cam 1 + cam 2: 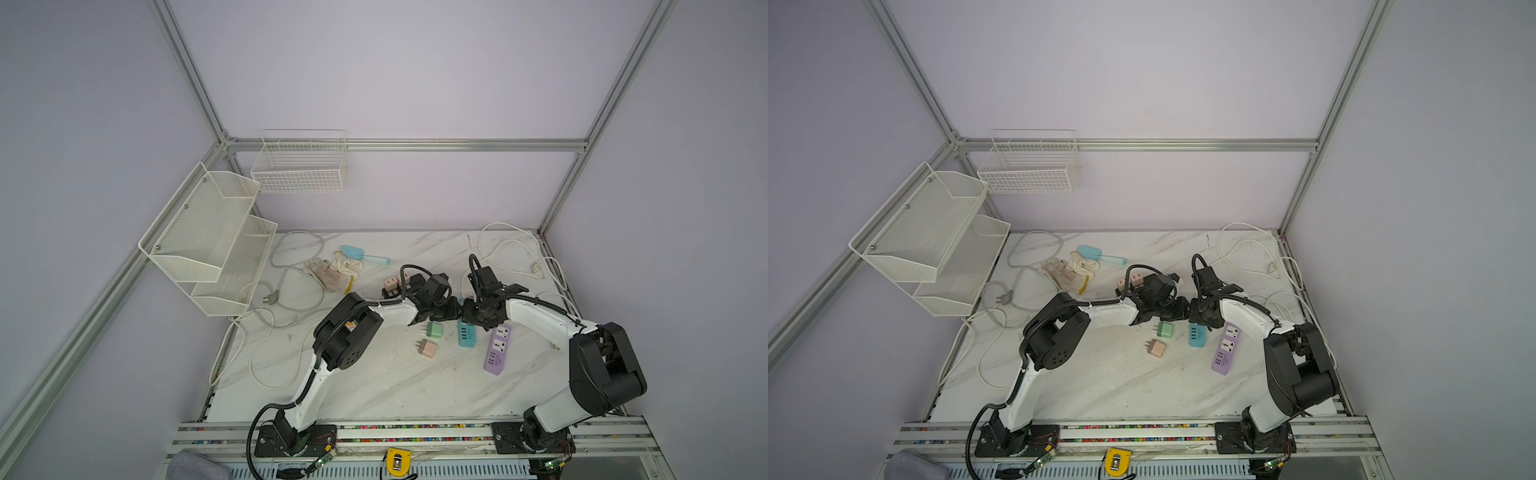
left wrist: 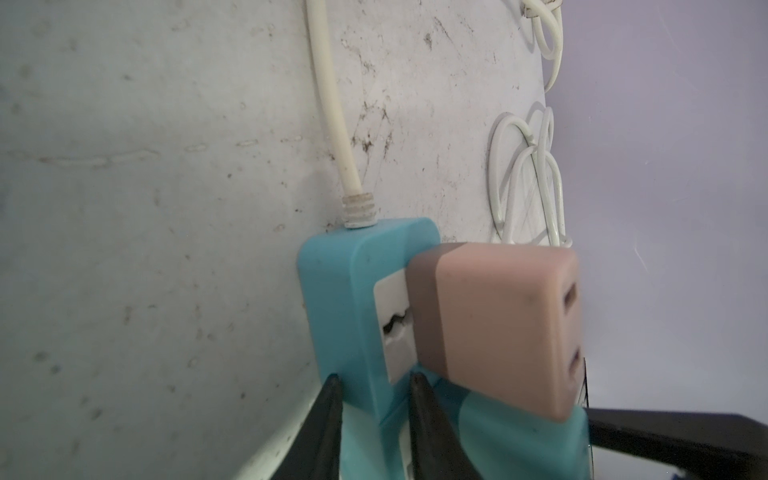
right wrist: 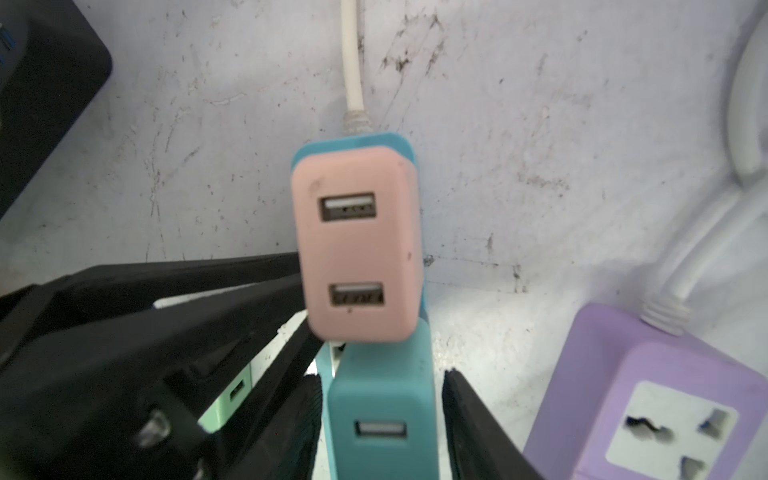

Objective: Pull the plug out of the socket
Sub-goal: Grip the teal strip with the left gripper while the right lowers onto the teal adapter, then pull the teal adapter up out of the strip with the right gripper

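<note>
left gripper (image 2: pixel 376 399): jaws clamped across the teal power strip (image 2: pixel 345 299), we judge to brace it | right gripper (image 3: pixel 382 399): jaws apart, straddling the teal plug in the strip, gap at one side | pink plug (image 3: pixel 357 245): seated in the socket just beyond both sets of fingertips, not yet gripped

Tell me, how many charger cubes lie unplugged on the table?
2: a green cube and, nearer the camera, a pink cube, both left of the teal power strip. More may be hidden.
</note>
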Controlling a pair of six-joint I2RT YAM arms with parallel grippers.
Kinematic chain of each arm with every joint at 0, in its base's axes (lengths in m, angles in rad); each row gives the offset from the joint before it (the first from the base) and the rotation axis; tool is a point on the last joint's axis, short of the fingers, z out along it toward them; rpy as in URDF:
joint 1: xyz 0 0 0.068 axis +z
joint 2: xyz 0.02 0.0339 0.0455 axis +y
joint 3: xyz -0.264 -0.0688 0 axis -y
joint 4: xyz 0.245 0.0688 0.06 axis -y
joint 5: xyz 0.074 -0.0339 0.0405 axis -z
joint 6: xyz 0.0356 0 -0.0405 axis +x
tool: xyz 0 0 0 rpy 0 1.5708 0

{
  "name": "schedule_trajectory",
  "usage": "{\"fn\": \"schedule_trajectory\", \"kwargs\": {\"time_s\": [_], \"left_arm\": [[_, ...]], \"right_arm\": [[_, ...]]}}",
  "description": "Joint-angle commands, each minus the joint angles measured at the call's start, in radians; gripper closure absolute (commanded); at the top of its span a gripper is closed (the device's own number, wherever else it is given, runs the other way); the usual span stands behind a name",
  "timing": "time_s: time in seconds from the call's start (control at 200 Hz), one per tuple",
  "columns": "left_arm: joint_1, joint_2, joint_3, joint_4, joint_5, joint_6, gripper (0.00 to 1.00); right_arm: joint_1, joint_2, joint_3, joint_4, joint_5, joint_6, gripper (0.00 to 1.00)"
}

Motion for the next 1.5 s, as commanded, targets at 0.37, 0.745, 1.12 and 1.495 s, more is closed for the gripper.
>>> {"fn": "schedule_trajectory", "kwargs": {"time_s": [0.37,0.745,1.12,1.495], "left_arm": [[-0.011,-0.014,-0.024,-0.025,0.000,0.023,0.75],[-0.024,-0.014,-0.061,-0.030,-0.008,0.020,0.76],[-0.029,-0.024,-0.101,-0.036,-0.021,0.008,0.77],[-0.033,-0.025,-0.114,-0.041,-0.036,0.007,0.78]], "right_arm": [[0.013,0.049,-0.003,0.005,0.072,-0.020,0.63],[0.034,0.034,-0.001,0.018,0.080,-0.031,0.78],[0.046,0.006,-0.011,0.019,0.099,-0.032,0.81],[0.051,-0.037,-0.032,-0.003,0.151,-0.016,0.84]]}}
